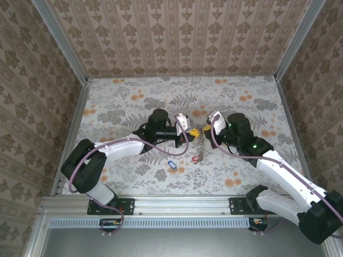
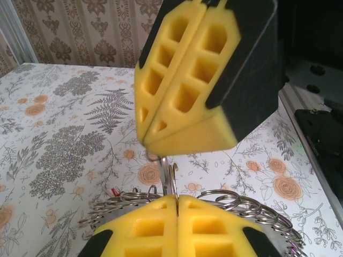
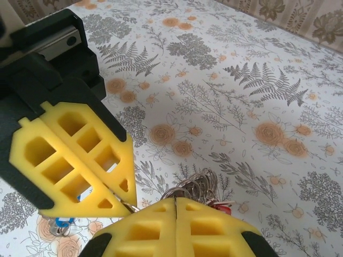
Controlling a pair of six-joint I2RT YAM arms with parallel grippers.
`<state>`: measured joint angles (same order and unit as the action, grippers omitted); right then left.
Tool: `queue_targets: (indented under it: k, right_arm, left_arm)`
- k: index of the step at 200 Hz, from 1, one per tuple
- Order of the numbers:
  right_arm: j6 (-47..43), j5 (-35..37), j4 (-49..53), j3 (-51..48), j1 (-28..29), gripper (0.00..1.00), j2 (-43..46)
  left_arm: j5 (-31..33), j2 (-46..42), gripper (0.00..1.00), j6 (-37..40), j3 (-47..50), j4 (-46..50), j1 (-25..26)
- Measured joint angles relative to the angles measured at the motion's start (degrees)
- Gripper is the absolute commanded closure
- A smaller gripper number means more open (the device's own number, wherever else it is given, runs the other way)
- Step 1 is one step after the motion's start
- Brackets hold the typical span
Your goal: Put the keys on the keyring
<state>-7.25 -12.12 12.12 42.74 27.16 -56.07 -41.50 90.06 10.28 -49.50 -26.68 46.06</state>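
Your keyring (image 1: 199, 143) hangs over the table's (image 1: 128, 96) middle, pinched between the closed left gripper (image 1: 191, 129) and the closed right gripper (image 1: 206, 128), while 1 blue-tagged key (image 1: 171, 164) lies loose toward the near edge, so threading looks unfinished.

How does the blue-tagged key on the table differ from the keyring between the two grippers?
Pose: the blue-tagged key lies flat on the table, touched by nothing; the keyring hangs from the shut left gripper and right gripper.
Size: the key is one small piece; the keyring is a longer bunch of loops.
Colour: the key's tag is blue; the keyring is grey metal.
Both are near the table's middle.
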Motion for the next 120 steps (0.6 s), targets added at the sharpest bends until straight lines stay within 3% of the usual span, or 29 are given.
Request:
queue_targets:
  k: [30,59,120]
  right_arm:
    - [2.1,2.8,1.0,-0.6,-1.5,1.00,2.2]
    - [9.2,4.5,4.9,-1.1,-6.4,1.00,1.1]
    - [22.2,3.4,16.9,-0.4,-8.6,0.98,-18.5]
  left_arm:
    - [0.4,0.0,1.00,0.0,0.1,0.0,0.0]
    - [0.8,0.0,1.00,0.0,0.6,-0.4,0.0]
    - [0.9,-0.5,1.00,0.0,1.8,-0.4,0.0]
